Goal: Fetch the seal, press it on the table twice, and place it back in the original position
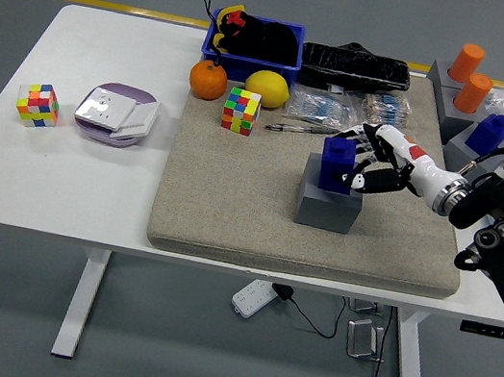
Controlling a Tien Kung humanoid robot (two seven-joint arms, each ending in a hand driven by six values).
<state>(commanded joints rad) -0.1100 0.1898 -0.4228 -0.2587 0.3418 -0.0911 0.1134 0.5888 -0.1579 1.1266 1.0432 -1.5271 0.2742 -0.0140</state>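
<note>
Because the seal (338, 165) stands on top of a grey block (330, 202) near the middle of the mat (228, 214), it is lifted clear of the surface (67, 185) and its sides are open to a grasp from the right, which looks to be why the right hand (366, 162) comes in level from that side with its fingers (359, 180) curled about the seal's right face. They appear to be touching it, though whether the hold is firm I cannot tell; the seal sits on its block, and the hand is starting to open, so I judge the seal is being put back. Only one hand shows; the left is out of view. Further left on the bare surface lie one colour cube (38, 104) and one purple plate with white socket and switch plates on it. Beyond the block are a second colour cube (241, 111), one pen (297, 129), one orange (208, 80) and one lemon (268, 88). At the far edge stand one blue bin (253, 50) with a dark toy in it, one black pouch (355, 67), and, to the right, two orange cylinders (470, 78) and one more blue seal-like piece (489, 133) on grey stands.
</note>
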